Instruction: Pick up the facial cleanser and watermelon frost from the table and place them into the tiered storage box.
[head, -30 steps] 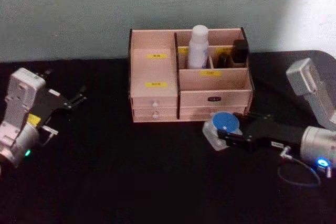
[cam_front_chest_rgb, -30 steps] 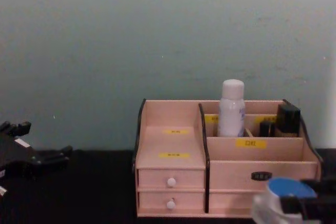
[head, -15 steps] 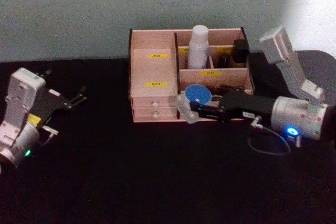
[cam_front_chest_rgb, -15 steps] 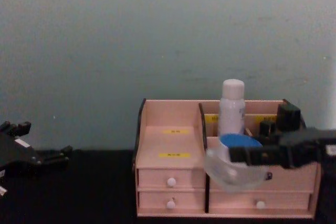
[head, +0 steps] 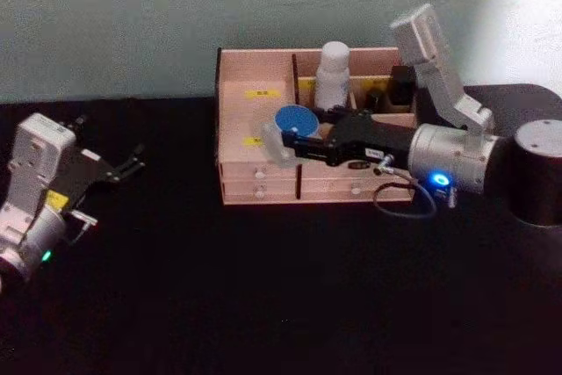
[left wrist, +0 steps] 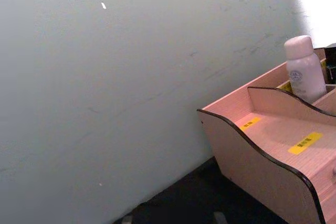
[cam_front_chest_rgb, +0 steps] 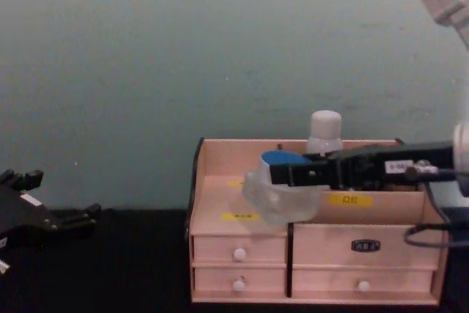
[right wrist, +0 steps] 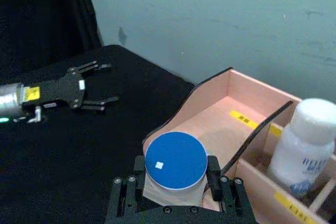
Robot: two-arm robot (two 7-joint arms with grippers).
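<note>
Up and across it goes! The right gripper (head: 288,140) has climbed off the drawer fronts since half a second ago and carried its load over the top of the box. The jaws are pinching the watermelon frost (right wrist: 176,161), one on either side of the clear tub under its blue lid, and the lid sits level between them.

Directly under the jaws lies the stepped left compartment (right wrist: 223,124) of the tiered storage box (cam_front_chest_rgb: 315,243), open and with yellow labels on its steps. Just past the jaws on the arm's side stands the dark-edged divider (right wrist: 262,127), and beyond that the white bottle (right wrist: 307,140), upright in its own slot and most likely the facial cleanser.

My call is that this is the placing step, and the tub hangs near the compartment's front edge. The arm should carry it a touch deeper so the whole base is over a step rather than over the lip. It should then lower straight, keep the lid level, and let go only once the base is resting. It must stay off the divider, because a nudge there could tip the tub.

Farther out from the jaws, across the black table (head: 263,287), the left gripper (head: 132,164) rests parked with its jaws spread and nothing in them.
</note>
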